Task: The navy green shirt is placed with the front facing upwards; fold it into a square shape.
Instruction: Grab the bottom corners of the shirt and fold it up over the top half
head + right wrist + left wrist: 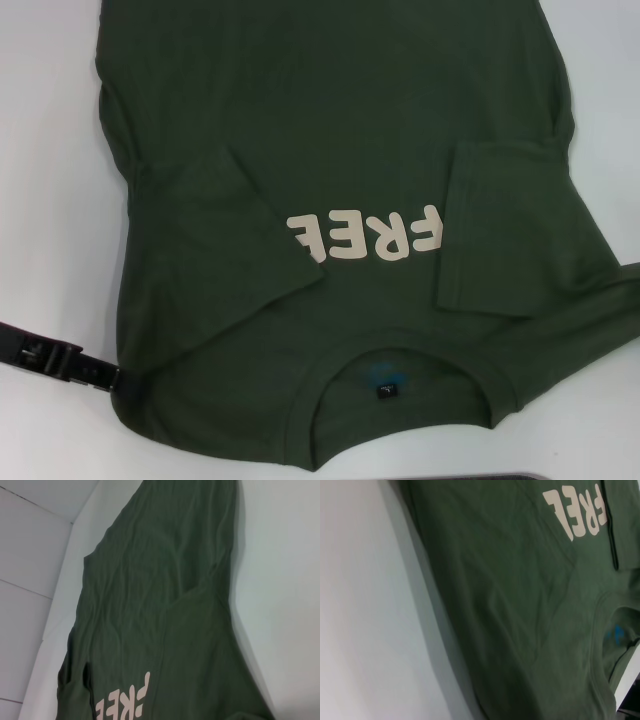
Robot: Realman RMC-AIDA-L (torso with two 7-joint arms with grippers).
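The navy green shirt (330, 150) lies front up on the white table (50, 200), its collar toward me and its cream print (365, 235) upside down from here. Both short sleeves are folded inward: one sleeve (225, 230) covers part of the end of the print, the other sleeve (500, 230) lies beside its start. A small blue-and-black label (385, 385) shows inside the neck. My left gripper (100, 374), black, reaches in low from the left, its tip at the shirt's near shoulder corner. The shirt (520, 605) fills part of the left wrist view, and the shirt (160, 605) also fills part of the right wrist view. My right gripper does not show.
White table surface (600, 120) borders the shirt on both sides. A thin dark strip (520, 477) runs along the bottom edge of the head view. In the right wrist view, a white wall panel (30, 555) stands beyond the table's far edge.
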